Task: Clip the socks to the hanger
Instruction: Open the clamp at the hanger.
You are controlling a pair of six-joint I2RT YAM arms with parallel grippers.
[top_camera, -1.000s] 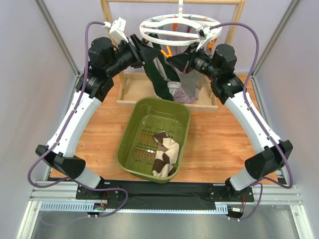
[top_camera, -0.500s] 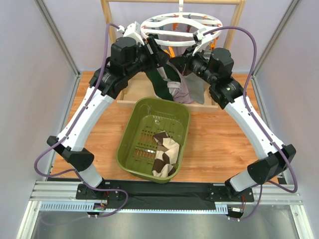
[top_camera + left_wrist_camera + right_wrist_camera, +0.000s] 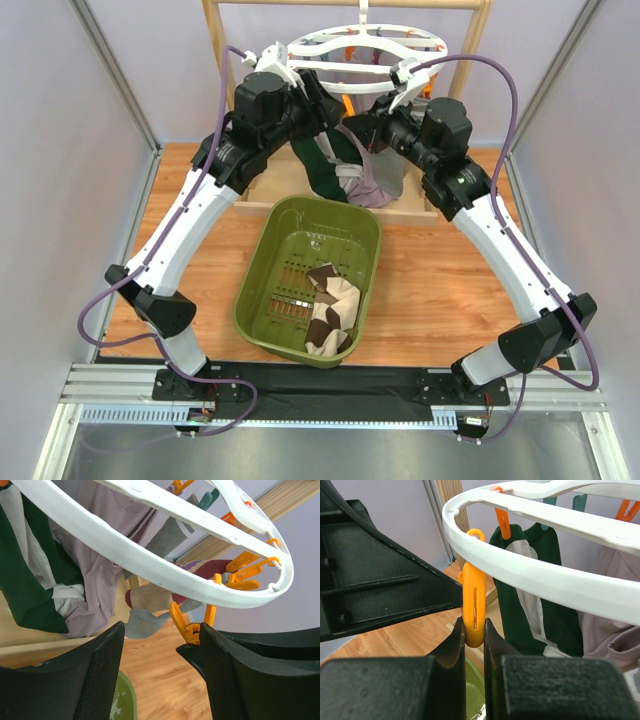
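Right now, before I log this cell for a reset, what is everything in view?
hanger: one, white ring, hanging at the rack
clips: several, orange and teal, dangling from the ring
hanging socks: several, dark green, lilac-grey, grey, maroon, clipped under the hanger
argyle sock: at least one, brown and cream, in the basket
basket: one, olive green, middle of the table
rack: one, light wood, at the back
table: one, wood-topped
left gripper: one, black, open, beside an orange clip under the ring
right gripper: one, black, shut on an orange clip at the ring
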